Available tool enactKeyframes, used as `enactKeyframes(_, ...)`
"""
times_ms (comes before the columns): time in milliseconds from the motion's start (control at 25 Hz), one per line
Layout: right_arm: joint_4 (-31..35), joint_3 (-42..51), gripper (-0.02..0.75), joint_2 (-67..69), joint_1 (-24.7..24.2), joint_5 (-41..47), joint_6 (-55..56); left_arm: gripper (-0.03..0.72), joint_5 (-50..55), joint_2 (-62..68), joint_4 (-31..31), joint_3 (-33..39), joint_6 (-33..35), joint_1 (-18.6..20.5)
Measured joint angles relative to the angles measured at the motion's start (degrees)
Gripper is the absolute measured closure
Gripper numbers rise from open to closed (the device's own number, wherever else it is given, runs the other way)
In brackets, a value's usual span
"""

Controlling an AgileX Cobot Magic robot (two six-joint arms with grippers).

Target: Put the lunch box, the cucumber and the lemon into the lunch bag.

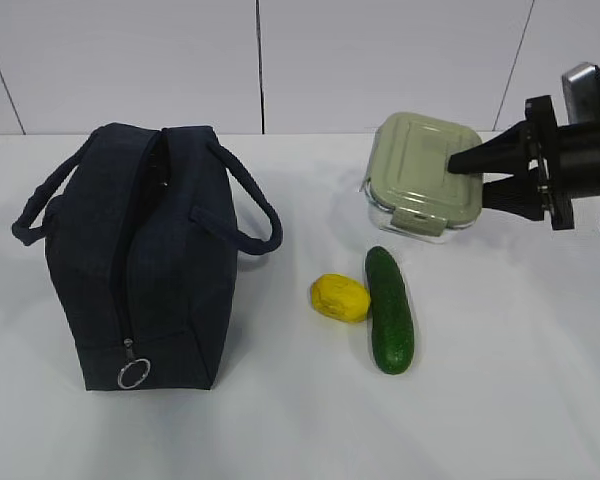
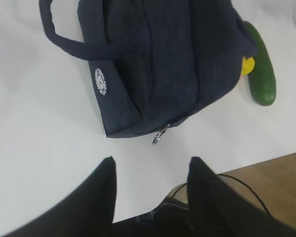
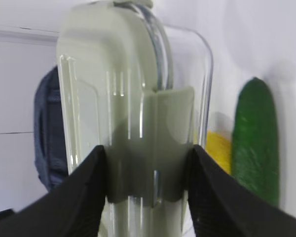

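Right end effector point(image 1: 472, 172) had the lunch box point(image 1: 425, 175) clamped, tilted by the cucumber point(image 1: 390, 310) and lemon point(image 1: 340, 297). Left end effector point(image 2: 153, 170) hung open, empty. Zipped-looking lunch bag point(image 1: 140, 260) probably needed opening first.

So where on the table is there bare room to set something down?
Free: the wide front strip of the table below the cucumber, and the gap between the lunch bag and the lemon. Crowded: lemon against cucumber, and the back right, where the right gripper clamps the lunch box.
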Motion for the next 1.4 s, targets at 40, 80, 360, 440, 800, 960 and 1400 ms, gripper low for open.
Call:
enactKeyframes(40,0.55,-0.30,0.378,-0.35,0.38,0.00,0.04,0.348,-0.14,2.31,-0.37,-0.56,0.12,0.00)
enactKeyframes(80,0.80,-0.70,0.378,-0.62,0.84,0.09,0.04,0.348,-0.14,4.68,-0.58,-1.35,0.53,0.00)
enactKeyframes(360,1.54,-4.02,0.378,-0.73,4.99,0.22,0.97,0.348,-0.26,18.44,-2.05,-9.67,3.95,0.00)
enactKeyframes(440,2.88,-4.60,0.378,-0.73,6.15,0.36,1.10,0.348,0.45,21.16,-2.05,-12.29,4.18,0.00)
enactKeyframes(800,6.94,-6.07,0.378,-0.73,9.81,0.71,1.19,0.348,4.41,30.03,-5.75,-19.10,7.21,0.08)
enactKeyframes(960,8.36,-6.07,0.378,-0.73,10.97,0.71,1.19,0.348,4.01,31.13,-7.74,-19.31,9.72,0.08)
enactKeyframes(1400,9.74,-9.40,0.378,-0.73,16.18,0.71,1.19,0.350,0.86,39.23,-8.68,-22.17,10.98,0.08)
